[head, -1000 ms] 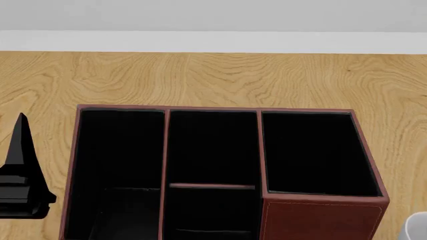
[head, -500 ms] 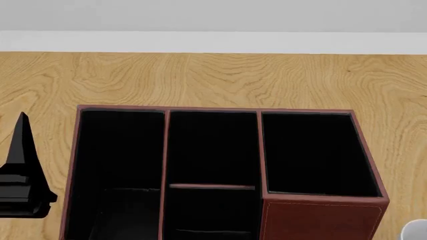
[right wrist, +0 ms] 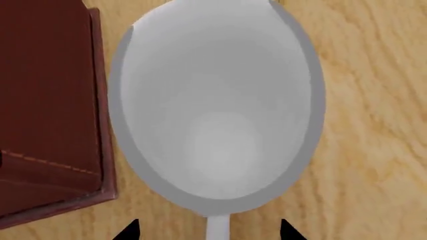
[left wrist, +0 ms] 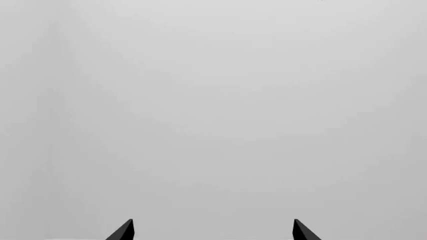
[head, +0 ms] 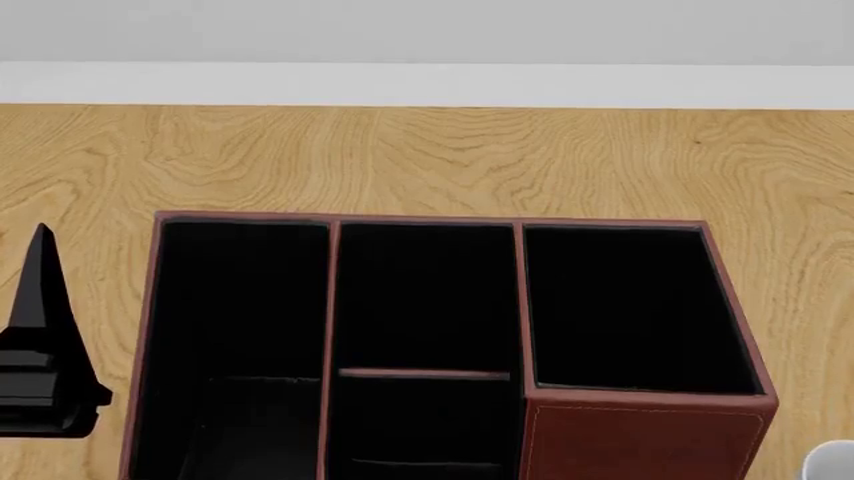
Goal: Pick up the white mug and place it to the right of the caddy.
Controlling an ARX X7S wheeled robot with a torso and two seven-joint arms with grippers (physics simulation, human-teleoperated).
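From the right wrist camera, the white mug [right wrist: 217,107] fills most of the frame — seen from straight above, its pale grey inside open to the lens and its handle [right wrist: 217,229] pointing back toward the right gripper [right wrist: 208,231]. Only the two dark tips of that gripper show, one on each side of the handle; the jaws stand wide apart with the handle between them, and neither tip visibly touches it. The mug stands upright on the wooden surface [right wrist: 373,125], just beside the red-brown wall of the caddy [right wrist: 47,100], a thin strip of wood showing between the two.

In the head view the caddy [head: 641,440] sits in the middle of the surface [head: 427,160], its black-lined compartments open upward and its taller corner section at the near right. A sliver of the white mug [head: 830,462] shows at the frame's lower right corner, to the right of that taller section.

The left gripper [left wrist: 212,231] faces a blank pale grey wall [left wrist: 213,100] — its jaws are spread wide with nothing between them. In the head view the left gripper [head: 40,360] stands left of the caddy, apart from it.
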